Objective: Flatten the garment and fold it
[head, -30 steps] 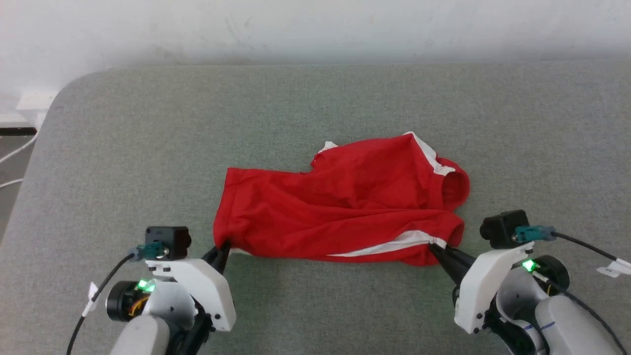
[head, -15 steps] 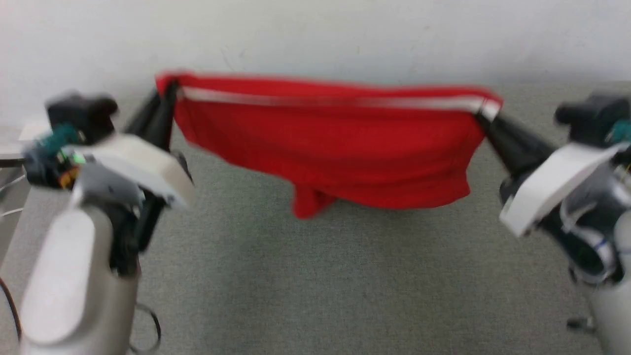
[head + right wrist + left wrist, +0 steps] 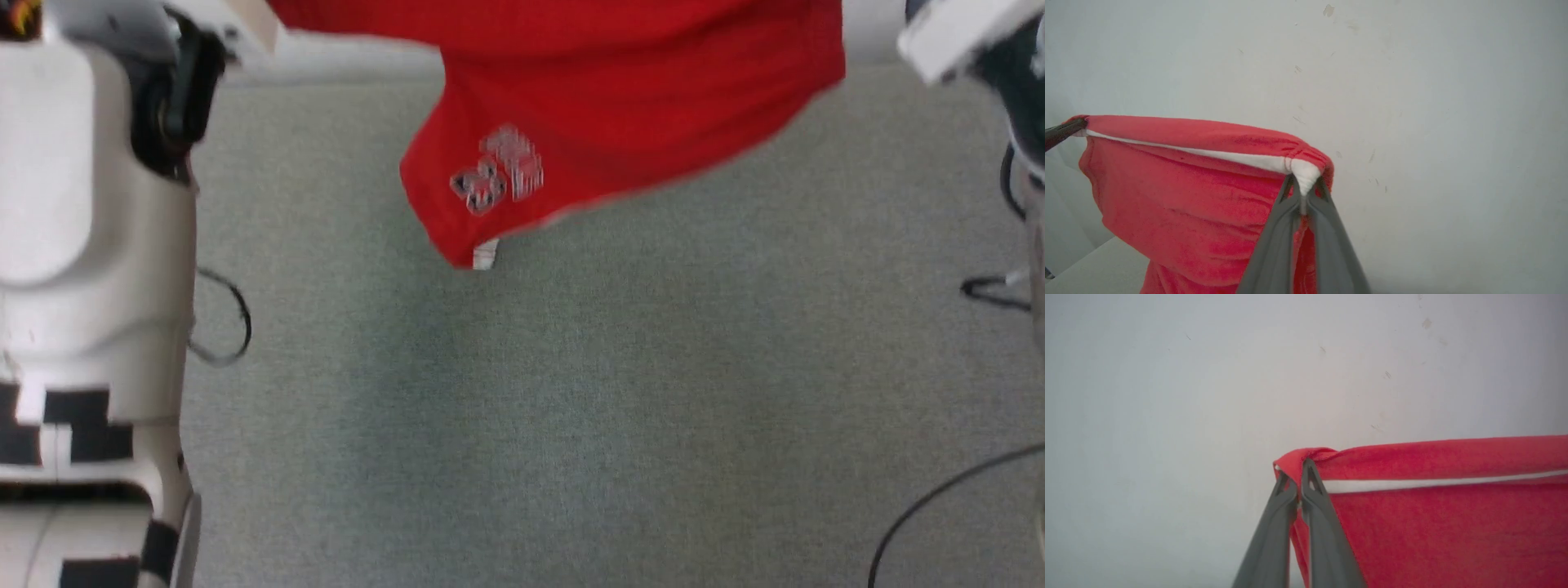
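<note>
The garment (image 3: 620,106) is up in the air now, off the grey table (image 3: 571,425) where it lay crumpled a second ago. Left gripper (image 3: 1297,479) is clamped on one end of the white-striped edge and right gripper (image 3: 1303,188) is pinching the other, so that edge runs taut between them. Looks like a shake-out before flattening. The lower corner dangles free above loads of open table, with the wall (image 3: 1167,396) right behind.
</note>
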Tool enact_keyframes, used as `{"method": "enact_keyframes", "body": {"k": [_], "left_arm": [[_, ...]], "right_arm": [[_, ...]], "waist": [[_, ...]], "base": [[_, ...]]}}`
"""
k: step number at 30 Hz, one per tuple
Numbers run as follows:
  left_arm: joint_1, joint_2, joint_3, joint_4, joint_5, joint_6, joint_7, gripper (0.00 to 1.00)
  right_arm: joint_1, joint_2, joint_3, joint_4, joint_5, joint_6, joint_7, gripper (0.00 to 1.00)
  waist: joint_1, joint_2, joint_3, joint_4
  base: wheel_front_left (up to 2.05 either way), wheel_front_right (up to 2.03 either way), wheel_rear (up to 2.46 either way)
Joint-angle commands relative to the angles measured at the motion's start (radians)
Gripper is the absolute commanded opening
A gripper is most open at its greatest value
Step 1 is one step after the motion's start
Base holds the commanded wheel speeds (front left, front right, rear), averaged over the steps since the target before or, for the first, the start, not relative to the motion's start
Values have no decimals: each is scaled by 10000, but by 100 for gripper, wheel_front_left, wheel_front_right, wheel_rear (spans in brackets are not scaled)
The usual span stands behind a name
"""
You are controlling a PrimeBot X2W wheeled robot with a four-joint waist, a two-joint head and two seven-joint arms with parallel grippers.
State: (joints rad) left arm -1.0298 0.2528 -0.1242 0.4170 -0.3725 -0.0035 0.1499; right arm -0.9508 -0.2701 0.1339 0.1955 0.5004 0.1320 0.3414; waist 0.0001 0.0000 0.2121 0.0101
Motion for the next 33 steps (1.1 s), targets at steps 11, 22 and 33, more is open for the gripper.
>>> {"method": "enact_keyframes", "body": {"k": [11, 22, 33], "left_arm": [[-3313, 20, 276, 3262, 331, 265, -2393, 0], [-3022, -437, 398, 5798, -99, -45, -3535, 0], [257, -452, 723, 6119, -459, -772, -4106, 0]], "right_arm": [[-3456, 680, 426, 3522, -628, -13, -2905, 0], [-3377, 1253, 2038, 6028, 52, -13, -4253, 0], [201, 457, 4175, 5053, 1497, -13, -5521, 0]], "waist": [[-1, 0, 2735, -625], [-1, 0, 3072, -550], [-1, 0, 1456, -349]], "base": [[0, 0, 0], [0, 0, 0], [0, 0, 0]]}}
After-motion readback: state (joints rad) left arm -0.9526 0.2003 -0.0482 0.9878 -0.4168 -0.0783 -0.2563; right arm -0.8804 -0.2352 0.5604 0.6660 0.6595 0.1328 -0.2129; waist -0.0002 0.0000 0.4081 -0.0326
